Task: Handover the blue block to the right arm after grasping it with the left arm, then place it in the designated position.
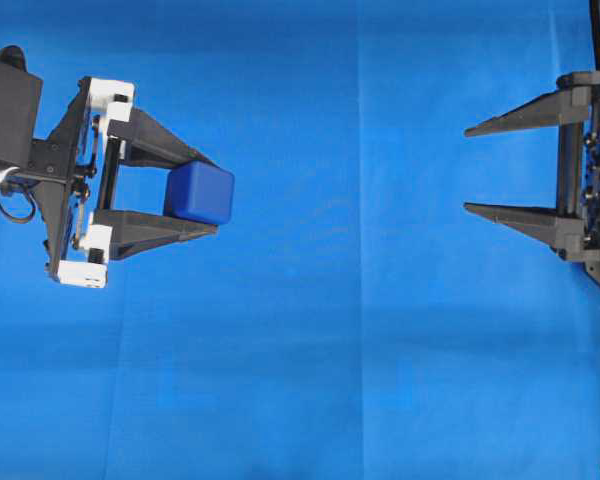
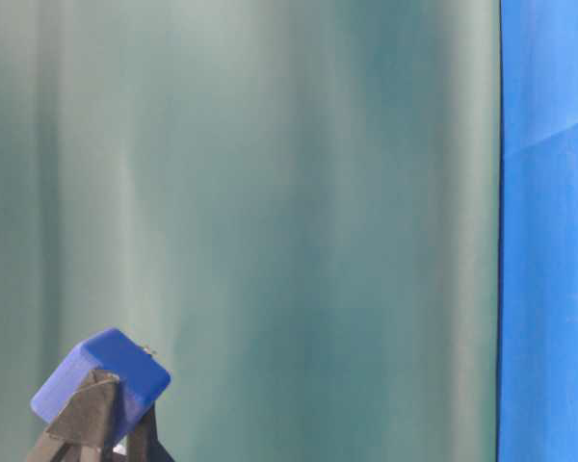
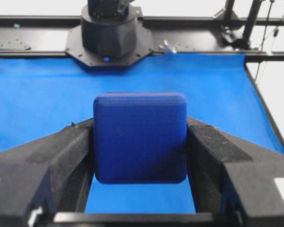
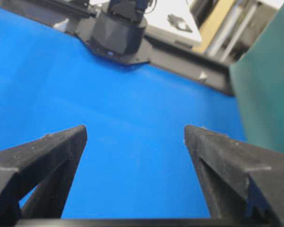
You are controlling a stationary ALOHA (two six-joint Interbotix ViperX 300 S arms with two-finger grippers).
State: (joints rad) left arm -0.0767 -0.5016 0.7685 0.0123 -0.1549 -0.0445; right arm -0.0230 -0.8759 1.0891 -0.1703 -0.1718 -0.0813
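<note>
1. In the overhead view, the left arm (image 1: 20,150) is seen at the left edge of the frame, with its hand (image 1: 205,195) pointing toward the right of the frame.
2. The left hand is pinched on the blue block (image 1: 200,193), which is clamped between the two black fingers near their tips; white end pieces (image 1: 108,95) are seen at the finger bases.
3. In the left wrist view, the blue block (image 3: 140,137) is shown in the centre of the frame, with a finger pad (image 3: 71,156) pressed against each of its side faces and the blue cloth (image 3: 38,94) visible beneath it.
4. In the table-level view, the blue block (image 2: 101,383) is found in the lower left corner, tilted, with a dark fingertip (image 2: 89,414) across its near face, and a grey-green backdrop (image 2: 270,192) behind it.
5. In the overhead view, the right arm (image 1: 590,170) is seen at the right edge of the frame, and its hand (image 1: 467,170) is pointed toward the left.
6. The right hand is spread wide, with nothing between its two all-black fingers; this is confirmed in the right wrist view, where only cloth is seen between the fingers (image 4: 47,156).
7. The two hands are set well apart in the overhead view, facing each other across a bare stretch of blue cloth (image 1: 350,330) covering the worktop.
8. A black arm base (image 3: 108,33) is seen at the top of the left wrist view, beyond the cloth's far edge.
</note>
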